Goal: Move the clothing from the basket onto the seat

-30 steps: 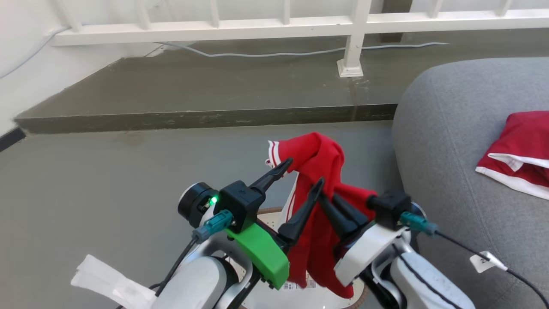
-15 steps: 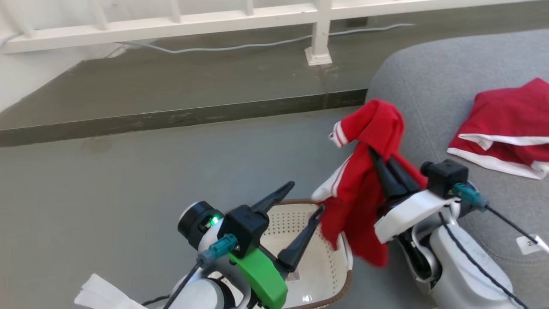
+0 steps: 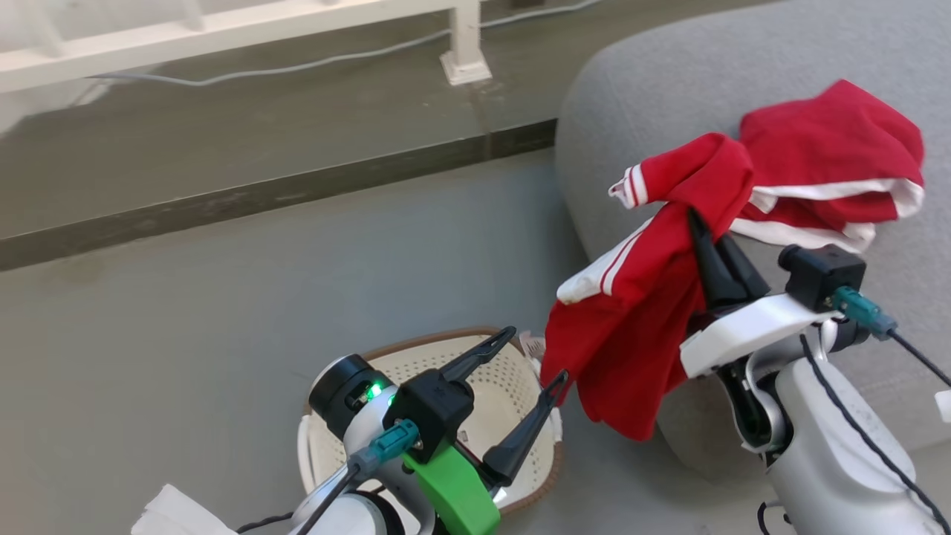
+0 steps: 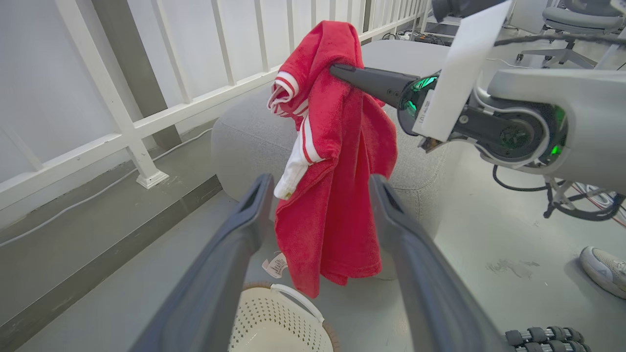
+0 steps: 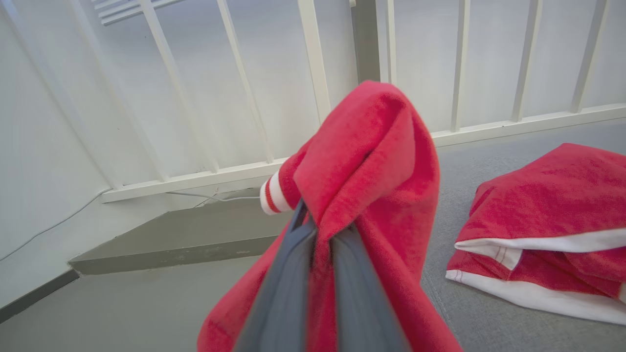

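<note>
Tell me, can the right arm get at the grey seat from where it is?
Probably yes: the right tool, shut on the hanging garment, is right beside the seat, with nothing between them and bare cushion next to the other garment.

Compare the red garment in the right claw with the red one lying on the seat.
The held garment hangs in the air from the shut right claw; the lying garment rests on the grey seat.
The held garment drapes long and downward; the lying garment is bunched low.
The held garment shows narrow white stripes; the lying garment shows a broad white hem.
Both are bright red with white trim.
</note>
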Tool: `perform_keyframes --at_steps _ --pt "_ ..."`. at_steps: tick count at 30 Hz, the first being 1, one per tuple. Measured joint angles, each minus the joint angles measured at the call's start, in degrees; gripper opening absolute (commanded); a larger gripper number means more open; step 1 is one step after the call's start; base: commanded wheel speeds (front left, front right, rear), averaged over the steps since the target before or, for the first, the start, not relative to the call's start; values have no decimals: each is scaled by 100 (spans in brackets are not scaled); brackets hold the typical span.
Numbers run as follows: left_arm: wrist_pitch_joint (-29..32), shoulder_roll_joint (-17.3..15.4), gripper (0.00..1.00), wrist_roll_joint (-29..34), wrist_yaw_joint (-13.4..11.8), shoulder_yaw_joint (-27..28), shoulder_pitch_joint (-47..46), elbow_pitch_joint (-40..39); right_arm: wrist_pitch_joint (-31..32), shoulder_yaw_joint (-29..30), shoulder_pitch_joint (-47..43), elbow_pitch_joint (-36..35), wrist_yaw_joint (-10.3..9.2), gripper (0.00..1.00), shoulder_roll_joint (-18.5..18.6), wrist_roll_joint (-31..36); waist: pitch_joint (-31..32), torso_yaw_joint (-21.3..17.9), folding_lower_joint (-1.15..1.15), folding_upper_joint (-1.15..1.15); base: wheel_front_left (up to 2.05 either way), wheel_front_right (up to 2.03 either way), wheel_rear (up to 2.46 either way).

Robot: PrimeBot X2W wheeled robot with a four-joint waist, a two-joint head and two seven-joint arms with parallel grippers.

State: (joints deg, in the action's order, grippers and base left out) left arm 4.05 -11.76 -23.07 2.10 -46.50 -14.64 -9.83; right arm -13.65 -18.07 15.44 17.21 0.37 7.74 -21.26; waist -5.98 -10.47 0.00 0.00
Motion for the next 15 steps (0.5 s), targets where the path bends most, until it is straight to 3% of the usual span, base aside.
perform_keyframes --at_steps 15 --pt "177 -33 100 89 0 -11 -64 -165 -56 643 600 -34 -151 0 202 -60 -484 -744 0 0 0 0 0"
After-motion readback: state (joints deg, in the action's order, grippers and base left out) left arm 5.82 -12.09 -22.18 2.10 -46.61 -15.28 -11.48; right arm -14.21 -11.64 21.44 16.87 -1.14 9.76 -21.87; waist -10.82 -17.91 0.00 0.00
